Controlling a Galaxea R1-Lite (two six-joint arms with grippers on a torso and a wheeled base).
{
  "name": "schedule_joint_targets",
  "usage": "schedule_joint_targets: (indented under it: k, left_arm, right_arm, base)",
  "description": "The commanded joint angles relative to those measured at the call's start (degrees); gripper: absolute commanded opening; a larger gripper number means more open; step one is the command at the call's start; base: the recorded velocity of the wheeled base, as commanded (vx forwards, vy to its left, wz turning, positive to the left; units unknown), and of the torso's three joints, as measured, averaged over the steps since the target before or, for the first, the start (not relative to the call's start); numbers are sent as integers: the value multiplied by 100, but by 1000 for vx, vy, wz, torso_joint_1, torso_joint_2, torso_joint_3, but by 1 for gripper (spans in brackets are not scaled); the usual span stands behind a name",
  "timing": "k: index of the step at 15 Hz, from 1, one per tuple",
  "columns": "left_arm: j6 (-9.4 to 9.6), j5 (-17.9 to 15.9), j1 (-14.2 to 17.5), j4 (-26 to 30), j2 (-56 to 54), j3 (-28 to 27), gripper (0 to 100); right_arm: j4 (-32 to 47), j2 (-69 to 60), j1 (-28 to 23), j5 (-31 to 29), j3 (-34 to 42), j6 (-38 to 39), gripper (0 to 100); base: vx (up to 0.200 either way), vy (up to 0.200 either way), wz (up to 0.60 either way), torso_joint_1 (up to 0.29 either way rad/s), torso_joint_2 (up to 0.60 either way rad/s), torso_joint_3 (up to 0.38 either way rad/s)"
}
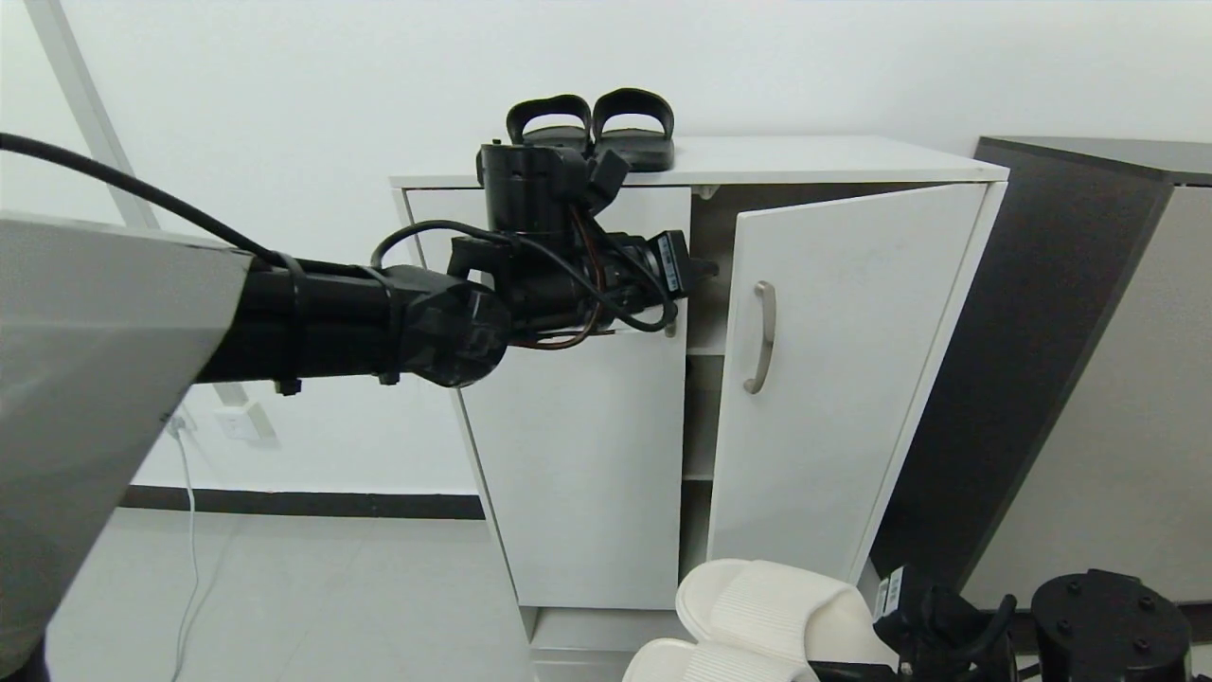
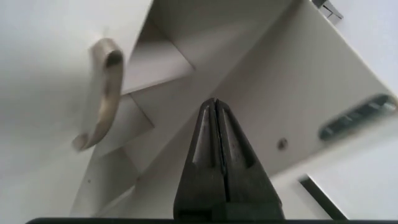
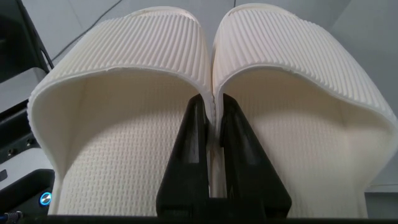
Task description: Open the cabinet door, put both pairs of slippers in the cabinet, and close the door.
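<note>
The white cabinet (image 1: 833, 161) has its right door (image 1: 833, 379) swung partly open, and shelves show in the gap. A pair of black slippers (image 1: 595, 128) rests on its top. My left gripper (image 1: 703, 270) is level with the upper gap, beside the left door (image 1: 578, 474). In the left wrist view its fingers (image 2: 216, 134) are shut with nothing between them. The left door's handle (image 2: 102, 93) is off to one side. My right gripper (image 3: 211, 106) is shut on the touching inner edges of the white slippers (image 3: 124, 124), held low in front of the cabinet (image 1: 757, 611).
A dark grey cabinet (image 1: 1051, 379) stands right beside the white one. A wall socket with a hanging cable (image 1: 241, 419) is at the lower left. Pale floor (image 1: 312, 597) lies open to the left of the cabinet.
</note>
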Motion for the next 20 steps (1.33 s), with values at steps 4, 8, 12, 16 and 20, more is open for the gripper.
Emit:
schedule_joint_targets:
  k: [4,8,12,16,20]
  left_arm:
    - [-89,32,-115,2,460,-366,0]
    - [-124,322,-423,-7,398,-199,0]
    - [-98,357,-968,-192,-6,540,0]
    - [-107,375,-924,-666,-164,812,0]
    - [-80,384,-405,-578,-1034,1700,0]
  right_arm:
    - [-3,84,64,-7,0,-9,0]
    - [5,102,72,-7,-9,-9,0]
    - [5,93,134,-16,0,-9,0]
    - [-3,76,178,-33,8,-9,0]
    - [-21,76,178,-42,17,-9,0]
  base:
    - [0,0,0,0,0,0]
    - [-200,0,0,6,0,2]
    - [-200,0,0,5,5,0]
    - [-50,0,0,1,2,-1]
    - [0,0,0,0,0,0]
